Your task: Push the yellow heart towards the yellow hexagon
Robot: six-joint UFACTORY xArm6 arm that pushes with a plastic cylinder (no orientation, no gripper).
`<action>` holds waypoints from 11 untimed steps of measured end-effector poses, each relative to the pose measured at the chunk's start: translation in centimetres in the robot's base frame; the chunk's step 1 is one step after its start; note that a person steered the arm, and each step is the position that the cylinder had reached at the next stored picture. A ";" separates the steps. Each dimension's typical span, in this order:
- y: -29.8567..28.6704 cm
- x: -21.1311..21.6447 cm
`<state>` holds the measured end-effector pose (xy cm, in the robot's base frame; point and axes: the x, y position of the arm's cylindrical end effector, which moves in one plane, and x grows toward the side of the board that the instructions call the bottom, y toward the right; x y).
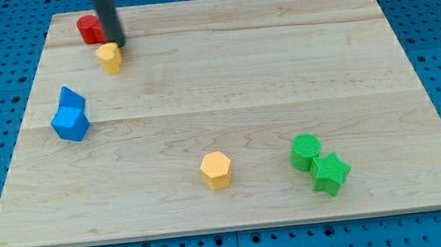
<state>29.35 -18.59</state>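
Observation:
The yellow heart (pixel 109 58) lies near the view's top left of the wooden board (pixel 224 74). The yellow hexagon (pixel 216 170) lies low on the board, a little left of centre, far from the heart. My tip (pixel 118 44) is the lower end of the dark rod coming down from the view's top. It stands just above and slightly right of the heart, touching it or nearly so.
A red block (pixel 90 28) sits just left of the rod at the top left. Two blue blocks (pixel 70 115) touch each other at the left edge. A green cylinder (pixel 305 151) and a green star (pixel 331 173) touch at the lower right.

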 end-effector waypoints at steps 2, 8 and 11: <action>-0.8 4.6; 0.5 12.0; 6.7 14.0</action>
<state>43.33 -11.92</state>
